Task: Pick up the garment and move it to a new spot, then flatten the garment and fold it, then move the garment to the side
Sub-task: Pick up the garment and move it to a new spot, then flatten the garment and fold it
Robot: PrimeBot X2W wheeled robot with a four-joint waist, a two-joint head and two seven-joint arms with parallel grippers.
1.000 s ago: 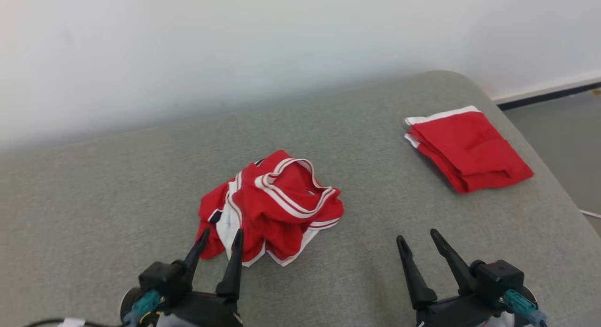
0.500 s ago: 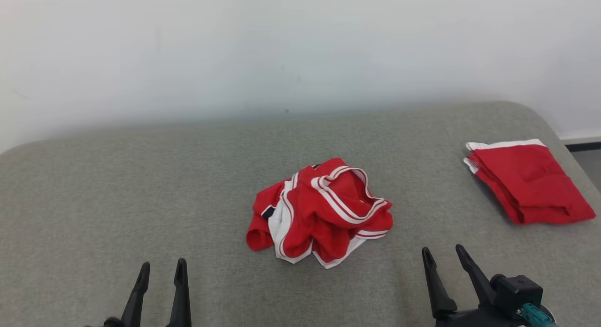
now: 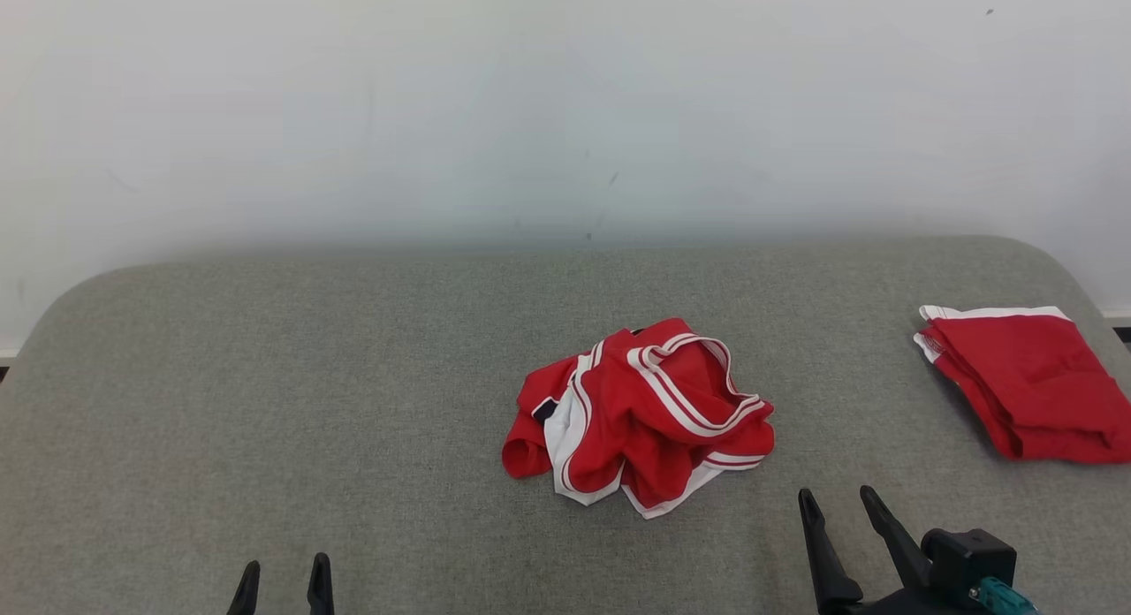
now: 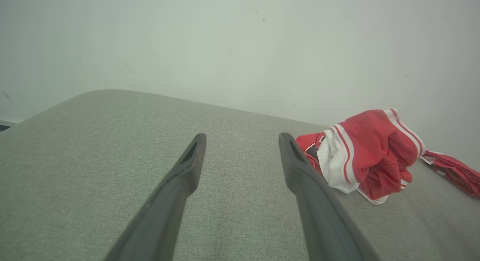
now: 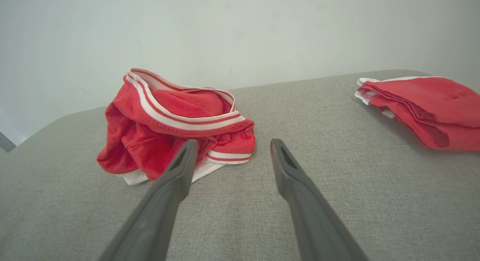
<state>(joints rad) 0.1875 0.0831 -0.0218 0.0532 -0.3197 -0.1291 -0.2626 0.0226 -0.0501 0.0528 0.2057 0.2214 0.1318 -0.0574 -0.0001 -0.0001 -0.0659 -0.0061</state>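
Pickup pending: left gripper (image 3: 284,564) and right gripper (image 3: 835,493), fingers wide and empty, must reach the crumpled red garment (image 3: 641,416) and pinch it.

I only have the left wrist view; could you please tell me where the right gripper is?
Observer: The right gripper is right of the crumpled garment, nearer the robot, apart from it.
Operator: Are its fingers open?
Observer: Yes, the fingers stand apart with nothing between them.
Operator: What is the red strip at my right edge?
Observer: A folded garment, lying flat near the cushion's right end.
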